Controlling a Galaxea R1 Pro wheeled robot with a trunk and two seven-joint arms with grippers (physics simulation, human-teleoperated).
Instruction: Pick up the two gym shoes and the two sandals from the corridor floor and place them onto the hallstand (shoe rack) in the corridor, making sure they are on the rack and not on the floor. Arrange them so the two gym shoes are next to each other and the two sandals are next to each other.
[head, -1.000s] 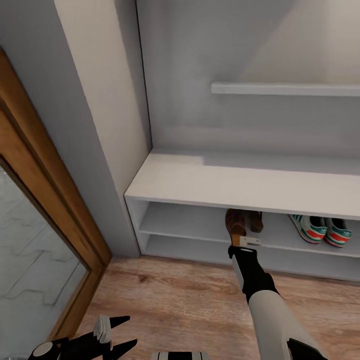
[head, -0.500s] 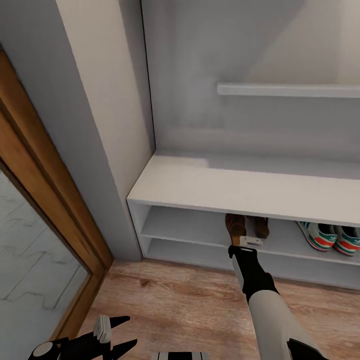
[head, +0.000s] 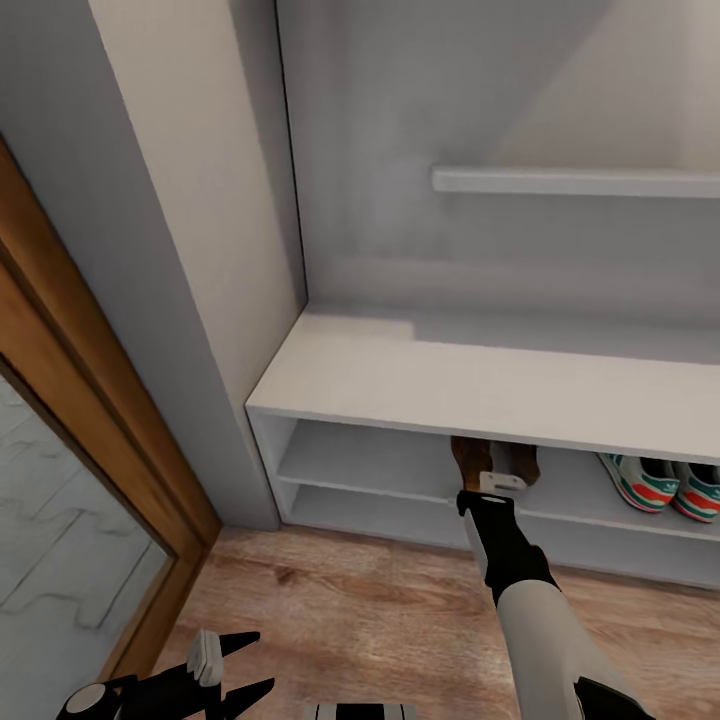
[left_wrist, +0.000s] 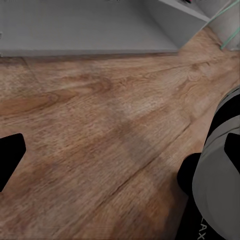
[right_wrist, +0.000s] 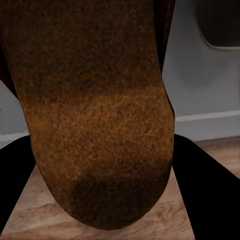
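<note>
On the hallstand (head: 420, 375) upper slot we see gym shoes (head: 668, 483); our right gripper (head: 487, 483) clamps a sandal (head: 470, 458) lengthwise inward; left gripper (head: 245, 665) gapes empty.

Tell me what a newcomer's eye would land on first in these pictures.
First, the right hand reaching to the pale grey shoe rack, shut on a brown sandal at the upper shelf slot's edge; its tan sole looms large in the right wrist view. The second sandal sits beside it, and the green-striped gym shoes stand together further right on that shelf. The left hand hangs open low over the wood floor.
</note>
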